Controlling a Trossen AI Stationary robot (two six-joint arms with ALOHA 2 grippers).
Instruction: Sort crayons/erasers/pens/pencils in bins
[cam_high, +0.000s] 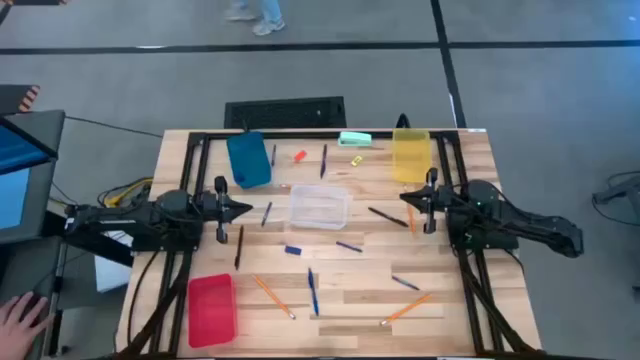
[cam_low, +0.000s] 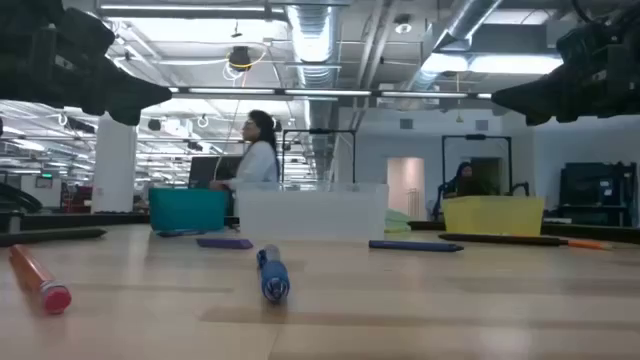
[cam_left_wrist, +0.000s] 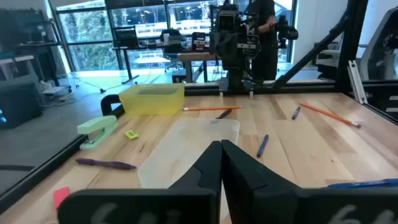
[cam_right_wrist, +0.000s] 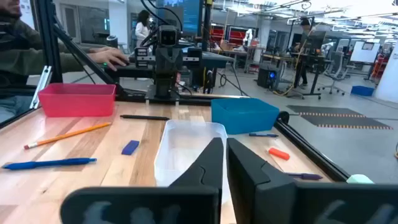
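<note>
High view: left gripper (cam_high: 247, 209) and right gripper (cam_high: 403, 198) are hovering at either side of the clear bin (cam_high: 320, 208), fingers together, holding nothing. Pens (cam_high: 313, 291), pencils (cam_high: 272, 296) and erasers (cam_high: 299, 156) are lying scattered on the table (cam_high: 350, 310).

Low view: a blue pen (cam_low: 272, 275) is lying nearest.

Left wrist view: the yellow bin (cam_left_wrist: 153, 99) is sitting beyond the clear bin.
</note>
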